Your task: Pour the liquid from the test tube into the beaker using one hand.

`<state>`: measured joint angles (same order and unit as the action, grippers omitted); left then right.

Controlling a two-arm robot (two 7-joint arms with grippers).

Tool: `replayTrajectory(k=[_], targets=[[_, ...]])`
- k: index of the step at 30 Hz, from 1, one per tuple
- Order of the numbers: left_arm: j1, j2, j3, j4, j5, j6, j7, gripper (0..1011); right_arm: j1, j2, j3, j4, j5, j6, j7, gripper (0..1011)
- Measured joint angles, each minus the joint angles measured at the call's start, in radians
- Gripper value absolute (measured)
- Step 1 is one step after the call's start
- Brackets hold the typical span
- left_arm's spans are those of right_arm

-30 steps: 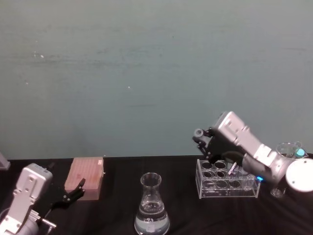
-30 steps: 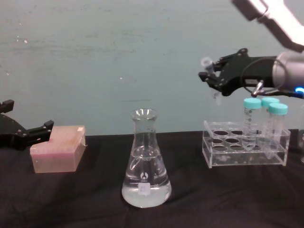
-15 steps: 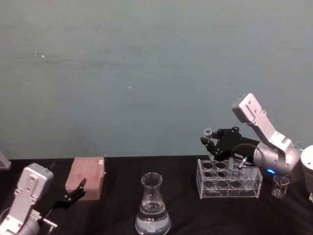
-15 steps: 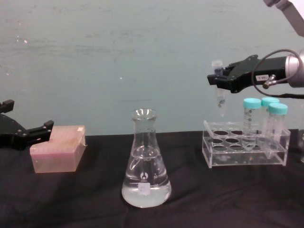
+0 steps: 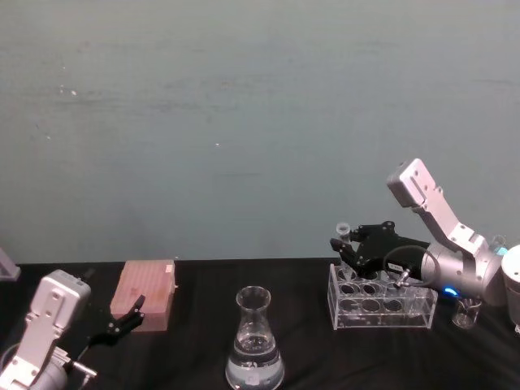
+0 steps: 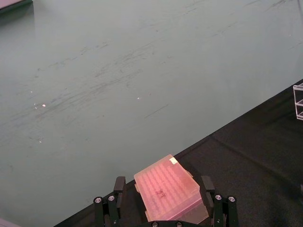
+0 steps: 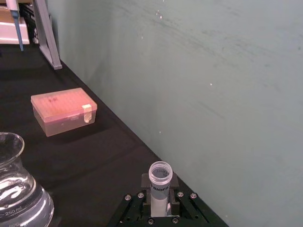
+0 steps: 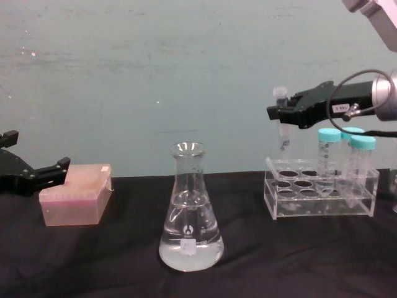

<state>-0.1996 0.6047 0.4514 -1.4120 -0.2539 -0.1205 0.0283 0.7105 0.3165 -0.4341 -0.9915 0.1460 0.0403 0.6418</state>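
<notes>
The beaker (image 8: 190, 211) is a clear conical flask that stands mid-table with clear liquid (image 8: 189, 248) in its base; it also shows in the head view (image 5: 254, 345) and the right wrist view (image 7: 19, 194). My right gripper (image 8: 280, 114) is shut on the test tube (image 8: 282, 121), holding it upright just above the left end of the acrylic rack (image 8: 319, 192). The tube's open whitish rim (image 7: 161, 171) shows between the fingers. I cannot tell whether the tube holds liquid. My left gripper (image 6: 163, 208) rests open at the far left, beside a pink box (image 6: 168, 189).
Three teal-capped tubes (image 8: 343, 152) stand in the rack's right end. The pink box (image 8: 75, 202) lies left of the flask. A small glass cup (image 5: 465, 313) sits at the far right. The wall runs close behind the table.
The right gripper has turned the test tube from tilted to upright and lowered it toward the rack's left end. The left arm and the flask have stayed put.
</notes>
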Motion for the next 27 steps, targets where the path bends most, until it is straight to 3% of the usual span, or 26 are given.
replayTrajectory(k=[6,27], targets=[[0.000,0.000,0.000,0.000,0.000,0.000,0.000,1000,0.014,-0.001,-0.025,0.040,0.016,-0.002,0.002,216],[0.000,0.000,0.000,0.000,0.000,0.000,0.000,1000,0.036,-0.006,-0.061,0.112,0.042,-0.026,0.006,216]])
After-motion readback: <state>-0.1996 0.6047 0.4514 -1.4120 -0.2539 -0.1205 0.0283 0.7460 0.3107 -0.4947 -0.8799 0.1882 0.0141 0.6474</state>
